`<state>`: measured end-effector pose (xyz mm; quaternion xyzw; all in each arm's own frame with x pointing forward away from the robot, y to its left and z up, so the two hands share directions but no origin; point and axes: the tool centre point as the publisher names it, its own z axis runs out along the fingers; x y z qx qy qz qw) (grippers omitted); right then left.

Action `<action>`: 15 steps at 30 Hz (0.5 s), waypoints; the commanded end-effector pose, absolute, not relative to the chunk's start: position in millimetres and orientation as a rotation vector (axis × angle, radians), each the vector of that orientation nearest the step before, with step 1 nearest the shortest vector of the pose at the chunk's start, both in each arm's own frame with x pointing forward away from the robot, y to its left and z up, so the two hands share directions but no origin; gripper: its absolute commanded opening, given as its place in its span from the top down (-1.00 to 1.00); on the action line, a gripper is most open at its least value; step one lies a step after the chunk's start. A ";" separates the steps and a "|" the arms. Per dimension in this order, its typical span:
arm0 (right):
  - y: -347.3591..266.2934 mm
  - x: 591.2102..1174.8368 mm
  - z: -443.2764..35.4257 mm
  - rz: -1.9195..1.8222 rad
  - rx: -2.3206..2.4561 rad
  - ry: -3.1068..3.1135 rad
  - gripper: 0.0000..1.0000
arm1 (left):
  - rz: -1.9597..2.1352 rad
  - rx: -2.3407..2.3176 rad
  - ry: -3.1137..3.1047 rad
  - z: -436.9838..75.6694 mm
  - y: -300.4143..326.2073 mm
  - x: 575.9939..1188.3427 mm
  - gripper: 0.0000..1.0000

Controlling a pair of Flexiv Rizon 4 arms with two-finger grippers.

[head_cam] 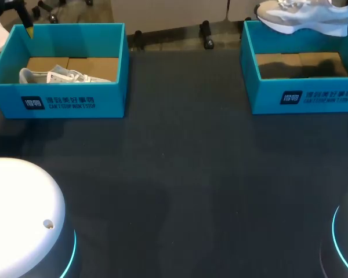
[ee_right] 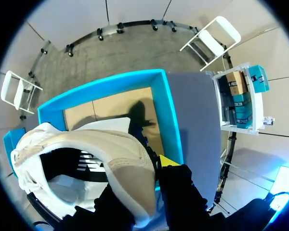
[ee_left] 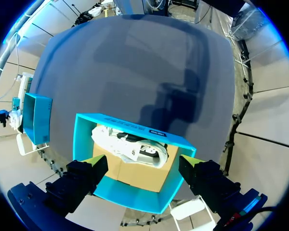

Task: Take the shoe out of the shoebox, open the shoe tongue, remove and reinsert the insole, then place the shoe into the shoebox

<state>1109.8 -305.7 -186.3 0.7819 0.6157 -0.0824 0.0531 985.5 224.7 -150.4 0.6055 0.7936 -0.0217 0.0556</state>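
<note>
Closest to my right wrist camera is the lifted shoe [ee_right: 86, 159], white, opening upward, gripped at one end by the right claw [ee_right: 150, 185], which is clenched on it. Only one yellow tip shows beside the upper. The other finger is covered by the shoe, so how deep the grip goes is my guess. Most of the shoe juts out to one side of the claw, above the cardboard floor of the right shoebox [ee_right: 166, 110]. From overhead it hangs clear of the box, over its far wall. That overhang is my worry: with the weight well off the pinch point, the shoe could pivot or slip between the fingers on a quick swing and fall back into the box or catch its rim. I'd carry it to the open counter [head_cam: 185, 174] slowly. My left claw [ee_left: 142, 168] is released, fingers spread wide above the left shoebox [ee_left: 82, 144]. The second shoe [ee_left: 132, 144] lies on its side on the box floor ahead of the fingers, untouched. Lowering there risks clipping the near wall.
</note>
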 end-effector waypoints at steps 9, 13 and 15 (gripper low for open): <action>-284.5 1069.8 -152.8 -0.186 2.318 1.811 1.00 | -0.061 1.837 2.409 -150.3 224.4 984.2 -1.00; -279.1 1061.4 -146.4 -0.176 2.311 1.812 1.00 | -0.061 1.837 2.409 -150.3 224.4 984.2 -1.00; -275.5 1055.1 -143.1 -0.185 2.299 1.810 1.00 | -0.061 1.837 2.409 -150.3 224.4 984.2 -1.00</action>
